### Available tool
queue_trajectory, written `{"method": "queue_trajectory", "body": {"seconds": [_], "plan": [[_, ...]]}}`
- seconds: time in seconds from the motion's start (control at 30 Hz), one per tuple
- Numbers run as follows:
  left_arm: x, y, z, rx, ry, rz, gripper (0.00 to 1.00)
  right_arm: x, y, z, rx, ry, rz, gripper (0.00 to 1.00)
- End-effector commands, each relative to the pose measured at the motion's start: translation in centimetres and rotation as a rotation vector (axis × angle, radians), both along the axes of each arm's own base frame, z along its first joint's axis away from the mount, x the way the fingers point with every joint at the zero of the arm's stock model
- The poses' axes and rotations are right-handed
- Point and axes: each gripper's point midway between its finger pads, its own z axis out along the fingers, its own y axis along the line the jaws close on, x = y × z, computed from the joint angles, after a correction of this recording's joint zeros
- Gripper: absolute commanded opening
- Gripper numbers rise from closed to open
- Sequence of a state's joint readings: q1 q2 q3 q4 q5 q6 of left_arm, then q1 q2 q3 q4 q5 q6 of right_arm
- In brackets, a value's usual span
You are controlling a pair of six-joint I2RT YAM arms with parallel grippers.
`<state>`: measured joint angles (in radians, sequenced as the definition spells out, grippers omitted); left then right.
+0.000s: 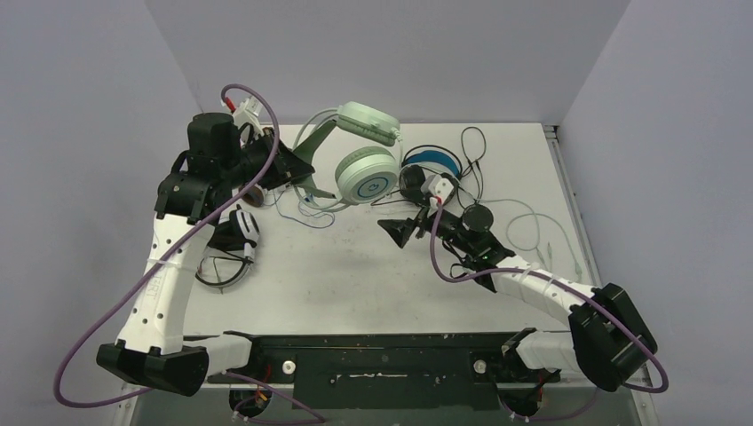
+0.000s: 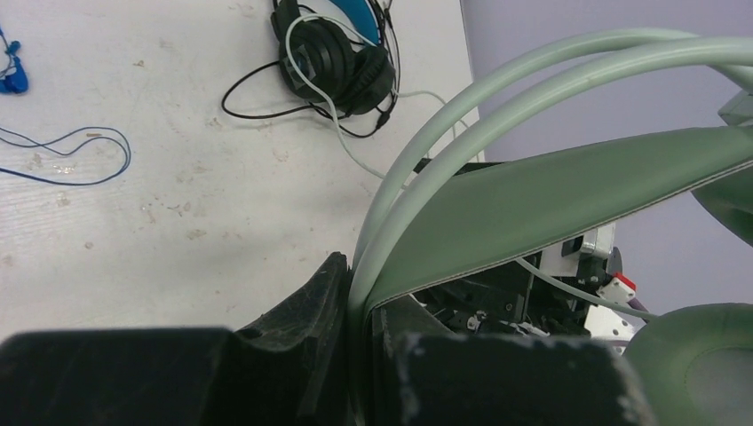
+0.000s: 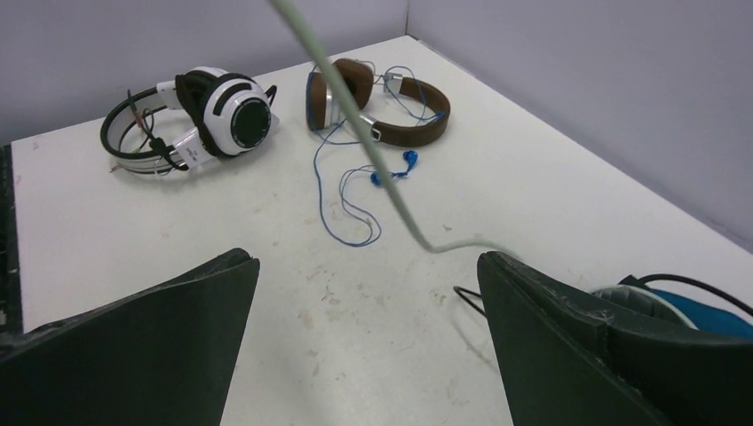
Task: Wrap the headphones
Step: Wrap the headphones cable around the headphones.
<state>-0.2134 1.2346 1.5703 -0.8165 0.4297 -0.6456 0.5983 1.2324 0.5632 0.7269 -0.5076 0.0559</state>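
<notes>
With our left fingers [image 2: 293, 324] clamped on the band of the green headphones [image 1: 366, 173], raised over the far worktop [image 1: 355, 284], we should centre the pale cord [image 3: 373, 151] between our wide-open right fingers [image 3: 151, 346] before pinching and winding it evenly.

Top external: high behind the near edge of the table [image 1: 355, 275], looking down and forward over all of it. Left wrist: pressed close against the headband of the mint green headset [image 2: 550, 186], looking past the left gripper [image 2: 360, 306] to the black headset with the blue headband [image 2: 337, 58], also seen from the top. Right wrist: low over the table, looking past the right gripper [image 3: 368, 266] toward the white striped headset [image 3: 222, 111] and brown headset [image 3: 417, 111]; possibly the same blue headband at its lower right edge
</notes>
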Motion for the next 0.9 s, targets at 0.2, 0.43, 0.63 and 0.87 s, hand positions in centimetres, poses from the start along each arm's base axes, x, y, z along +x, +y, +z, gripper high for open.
{"method": "queue_trajectory", "body": {"seconds": [0.2, 0.43, 0.63, 0.87], "plan": [[-1.8, -2.6, 4.2, -0.194, -0.064, -0.147, 0.0, 3.9, 2.6, 6.2, 0.061, -0.193, 0.01, 0.94], [-2.7, -3.9, 3.9, -0.268, -0.038, -0.229, 0.0, 4.6, 4.5, 7.6, 0.134, -0.165, 0.104, 0.62], [-3.4, -4.2, 3.5, -0.277, -0.031, -0.263, 0.0, 5.6, 3.8, 8.6, 0.227, -0.114, 0.111, 0.41], [-4.1, -5.3, 4.3, -0.373, -0.04, -0.35, 0.0, 6.5, 4.9, 7.5, 0.22, -0.019, 0.14, 0.24]]}}
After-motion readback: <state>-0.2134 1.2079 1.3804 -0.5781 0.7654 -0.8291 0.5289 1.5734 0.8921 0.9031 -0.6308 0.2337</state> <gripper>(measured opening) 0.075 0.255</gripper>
